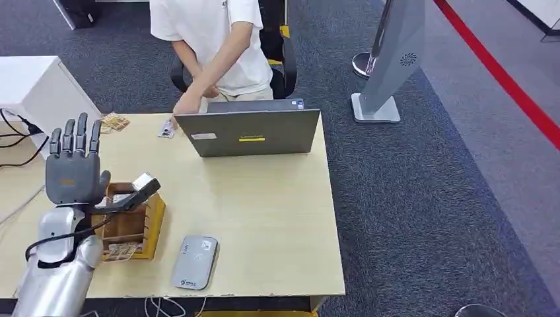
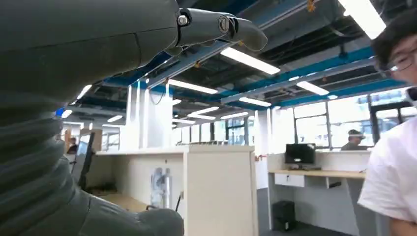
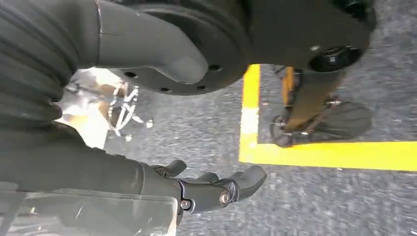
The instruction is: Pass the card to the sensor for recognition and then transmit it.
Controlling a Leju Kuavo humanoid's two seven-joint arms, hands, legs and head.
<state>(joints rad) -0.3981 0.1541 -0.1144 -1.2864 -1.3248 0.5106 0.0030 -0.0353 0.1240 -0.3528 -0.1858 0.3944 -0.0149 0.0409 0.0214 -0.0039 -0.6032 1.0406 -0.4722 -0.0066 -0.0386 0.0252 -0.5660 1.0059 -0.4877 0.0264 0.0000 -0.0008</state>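
Here, left hand (image 1: 74,173) raised at frame left, fingers (image 1: 80,135) spread, empty, above wooden card box (image 1: 132,221); right hand (image 3: 216,189) hanging, fingers loosely apart, empty.

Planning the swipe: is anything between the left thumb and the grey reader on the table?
The wooden box, lower than the left hand; the reader lies beside the box on bare table.
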